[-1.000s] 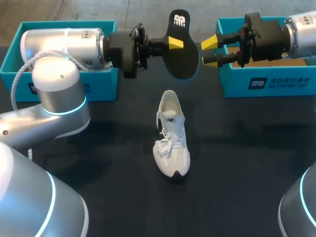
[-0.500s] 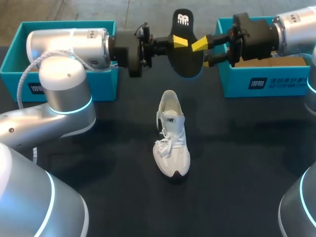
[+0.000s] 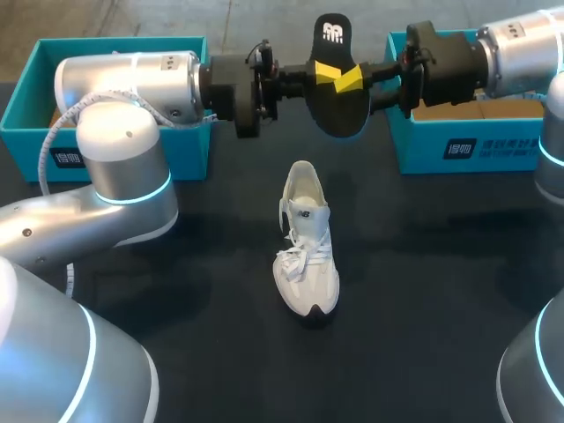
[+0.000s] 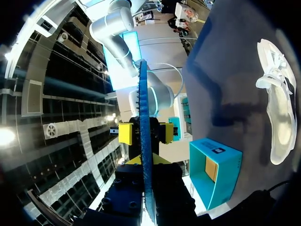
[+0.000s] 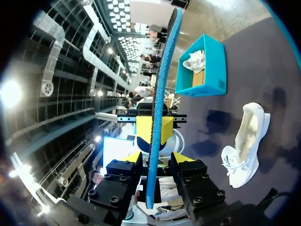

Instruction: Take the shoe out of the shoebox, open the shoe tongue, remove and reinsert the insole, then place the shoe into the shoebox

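Two tools meet at the insole (image 3: pixel 339 106), which hangs in the air over the far middle of the surface (image 3: pixel 441 291). The left tool (image 3: pixel 326 72) comes in from the left and is clamped on it, one yellow tip on each broad face. The right tool (image 3: pixel 351 79) comes in from the right with its tips apart, one on either side of the insole, and in the left wrist view they do not appear to touch it. The insole's long axis runs from the far side toward me, crosswise to both tools. The shoe (image 3: pixel 307 247) lies on the surface below the insole and nearer to me, toe toward me and opening at the far end, so the two long axes run roughly parallel. I judge that reinsertion calls for lowering the insole toward that opening. Both tools stand about equally near the shoe.
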